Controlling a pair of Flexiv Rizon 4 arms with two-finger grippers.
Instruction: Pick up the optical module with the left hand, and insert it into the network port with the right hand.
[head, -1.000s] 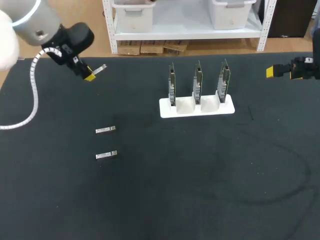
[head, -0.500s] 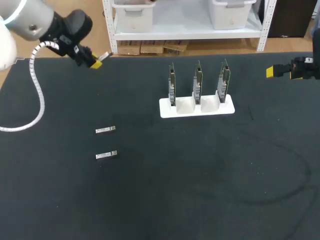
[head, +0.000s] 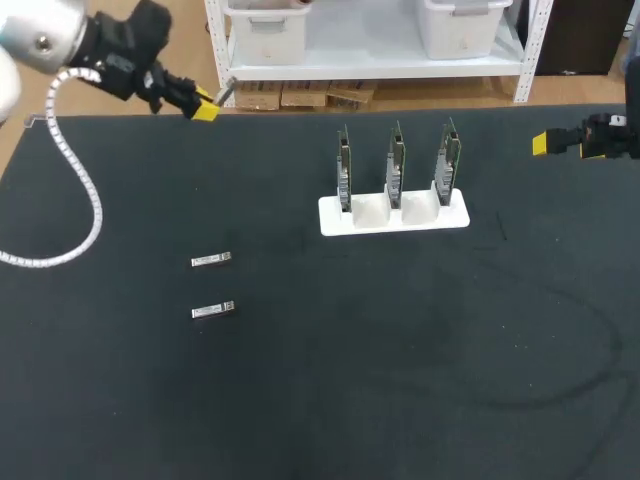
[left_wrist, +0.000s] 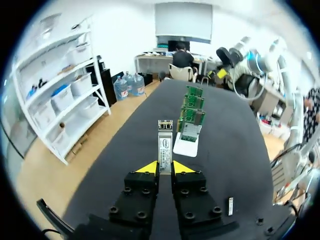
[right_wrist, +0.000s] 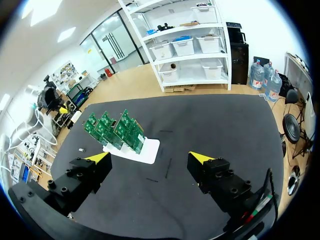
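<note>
Pinched between the two yellow tips of the left gripper, the optical module sticks straight out past the fingertips, its metal body lengthwise and its far end pointing up and to the right in the head view. The fingers are closed almost together, one on each side of the module. In the head view this gripper and the module are up at the table's far edge, well to the left of the white holder and farther back than it.

Three green network cards stand upright side by side in the holder's slots; their ports are too small to make out.

Two more modules lie flat on the black table, left of the holder and nearer the robot than it: one closer to the holder, the other just beyond it, the two apart.

The right gripper hangs well to the right of the holder, near the table's right edge. Its fingers are spread wide with nothing between them, and the holder lies ahead of it on the table.
</note>
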